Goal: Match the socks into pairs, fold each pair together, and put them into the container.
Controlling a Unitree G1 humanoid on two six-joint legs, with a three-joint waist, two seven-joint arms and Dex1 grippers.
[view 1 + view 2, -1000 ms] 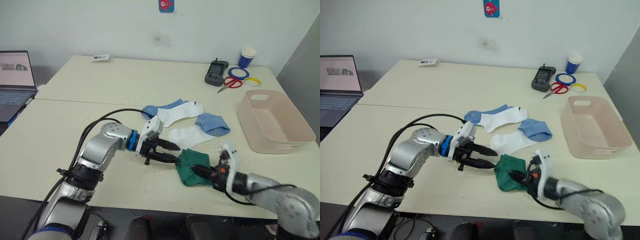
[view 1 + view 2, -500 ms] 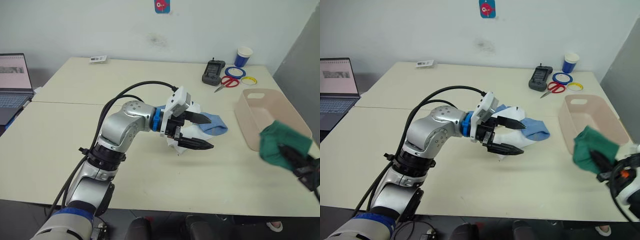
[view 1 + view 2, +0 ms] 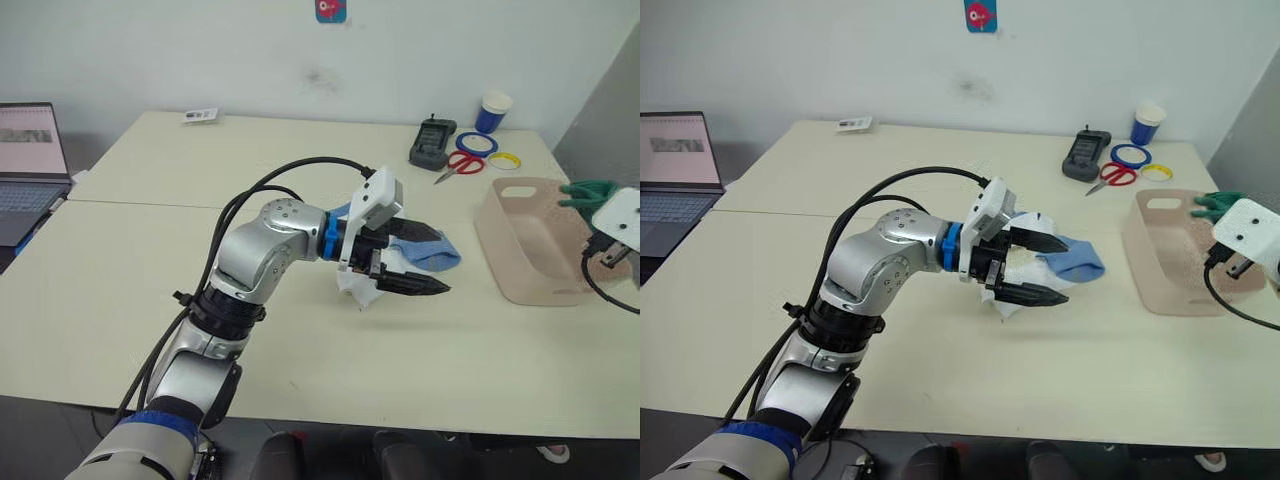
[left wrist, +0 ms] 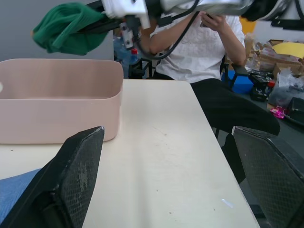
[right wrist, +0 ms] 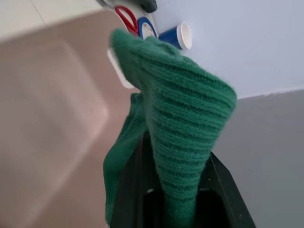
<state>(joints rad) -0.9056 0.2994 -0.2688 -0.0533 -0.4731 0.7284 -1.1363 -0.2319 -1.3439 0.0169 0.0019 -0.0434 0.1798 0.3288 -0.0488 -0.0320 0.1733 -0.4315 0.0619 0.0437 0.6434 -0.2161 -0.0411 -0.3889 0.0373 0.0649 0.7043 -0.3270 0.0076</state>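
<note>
My right gripper (image 5: pixel 176 192) is shut on a bunched dark green sock (image 5: pixel 183 118) and holds it in the air over the far right rim of the pale pink container (image 3: pixel 535 250). The left wrist view catches the same green sock (image 4: pixel 66 28) above the container (image 4: pixel 57 97). Near the table's middle, my left gripper (image 3: pixel 1066 270) is open and hovers well above the white and light-blue socks (image 3: pixel 432 250). Nothing lies between its fingers (image 4: pixel 71 183).
At the back right stand a blue-and-white cup (image 3: pixel 495 110), tape rings (image 3: pixel 478 145), red scissors (image 3: pixel 458 165) and a black device (image 3: pixel 432 147). A laptop (image 3: pixel 30 150) sits at the far left. A seated person (image 4: pixel 199 42) is beyond the table's right end.
My right gripper carried the green sock from the table's front edge up to above the container. My left gripper swung right and now hovers over the white socks.
</note>
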